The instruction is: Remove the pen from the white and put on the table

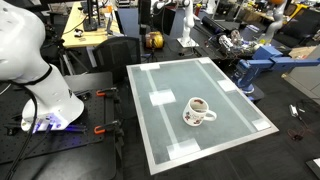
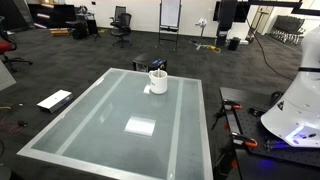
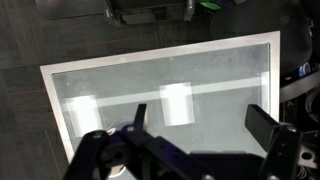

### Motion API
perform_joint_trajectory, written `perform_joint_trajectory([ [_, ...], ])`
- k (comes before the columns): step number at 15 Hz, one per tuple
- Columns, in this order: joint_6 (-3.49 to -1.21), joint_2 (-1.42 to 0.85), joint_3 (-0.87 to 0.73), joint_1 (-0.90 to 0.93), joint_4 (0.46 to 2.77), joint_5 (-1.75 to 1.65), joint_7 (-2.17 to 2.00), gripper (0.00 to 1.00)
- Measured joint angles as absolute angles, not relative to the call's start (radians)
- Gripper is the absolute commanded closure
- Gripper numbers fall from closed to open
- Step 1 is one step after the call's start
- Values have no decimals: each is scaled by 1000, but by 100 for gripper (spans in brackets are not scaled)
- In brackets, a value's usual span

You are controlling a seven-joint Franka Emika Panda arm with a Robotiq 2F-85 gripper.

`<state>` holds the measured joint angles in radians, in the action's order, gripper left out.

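The white mug (image 1: 198, 110) stands upright on the pale frosted table (image 1: 170, 130), toward one side; it shows in both exterior views (image 2: 157, 80). Its inside looks dark. The pen is too thin to make out in any view. In the wrist view my gripper (image 3: 202, 125) hangs high above the table (image 3: 220, 95), its two black fingers wide apart with nothing between them. The gripper itself shows in both exterior views.
The robot's white base (image 1: 50, 105) (image 2: 295, 112) stands beside the table. White rectangular patches (image 3: 176, 102) mark the top. Wooden workbenches, a blue machine (image 1: 255, 65), office chairs (image 2: 121, 22) and a flat white panel (image 2: 55, 99) on the floor surround the table.
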<state>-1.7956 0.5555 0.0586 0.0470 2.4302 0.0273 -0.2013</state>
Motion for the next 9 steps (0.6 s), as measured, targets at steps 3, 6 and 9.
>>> perform_joint_trajectory([
  [3,-1819,556,58,28,2430,25,-244,0],
  [6,-1871,556,55,-17,2430,23,-294,0],
  [9,-1938,554,50,-68,2431,17,-343,0],
])
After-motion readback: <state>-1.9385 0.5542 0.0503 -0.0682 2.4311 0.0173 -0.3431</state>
